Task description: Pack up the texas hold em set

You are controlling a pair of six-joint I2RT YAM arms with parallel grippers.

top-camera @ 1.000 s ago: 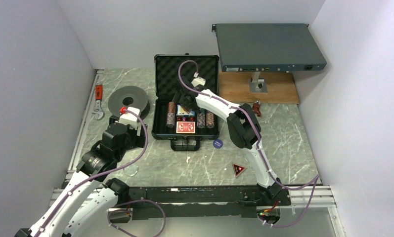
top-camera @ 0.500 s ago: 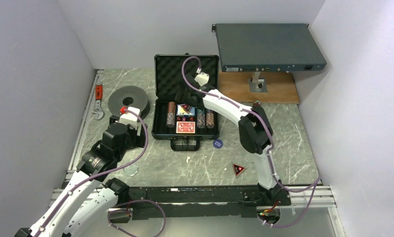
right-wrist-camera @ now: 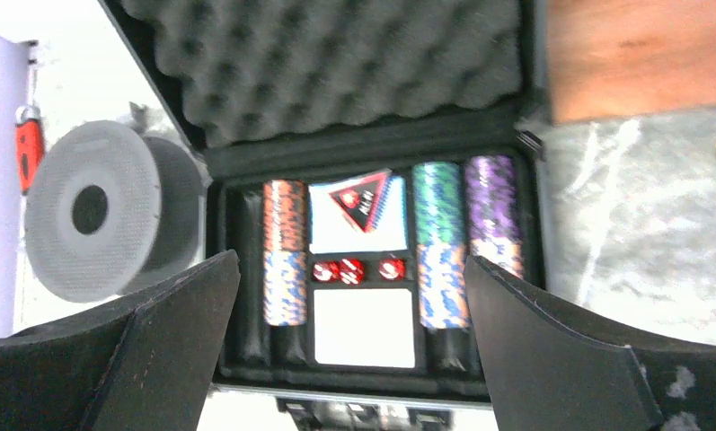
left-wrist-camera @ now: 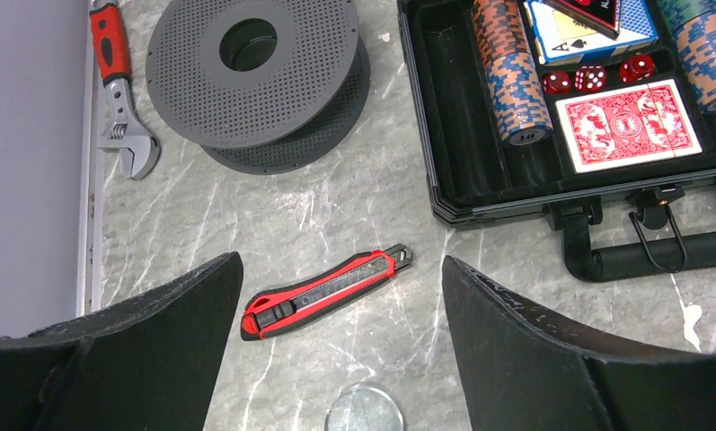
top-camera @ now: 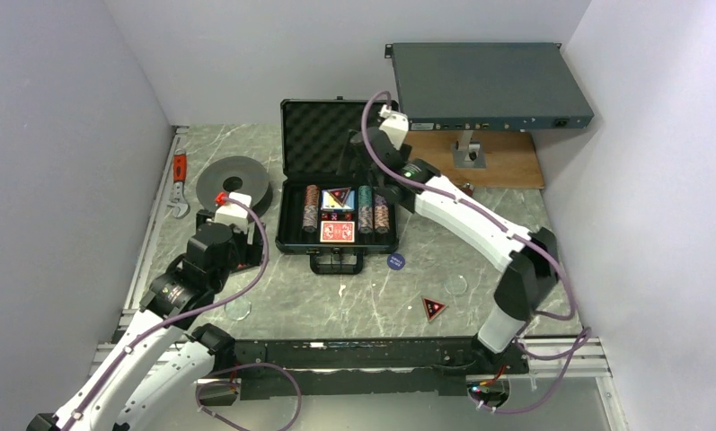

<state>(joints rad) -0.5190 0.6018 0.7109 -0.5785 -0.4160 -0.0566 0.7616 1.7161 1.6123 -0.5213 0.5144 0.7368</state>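
Observation:
The black briefcase [top-camera: 291, 235] lies open, its foam lid [top-camera: 318, 135] standing up at the back. Striped chip stacks [top-camera: 312, 208] fill some of its side slots around a red deck [top-camera: 337, 233], red dice [right-wrist-camera: 349, 269] and a blue deck with a triangular marker [right-wrist-camera: 361, 197] on top. Another triangular marker [top-camera: 434, 309] and the blue round button [top-camera: 395, 261] lie on the table in front of the case. My right gripper [top-camera: 354, 157] hovers open and empty high over the case. My left gripper [left-wrist-camera: 343, 341] hangs open and empty above the table left of the case.
A red utility knife [left-wrist-camera: 325, 293] and a glass disc [left-wrist-camera: 364, 409] lie below the left jaws. The grey spool [top-camera: 233, 180] and a red-handled wrench [top-camera: 179, 184] are at the left. A grey rack box [top-camera: 489, 85] stands on a wooden board [top-camera: 507, 162] at the back right.
My right gripper has risen from the case's tray and drawn back to the right, its jaws widening. The triangular marker stays on the blue deck. The left arm has not moved.

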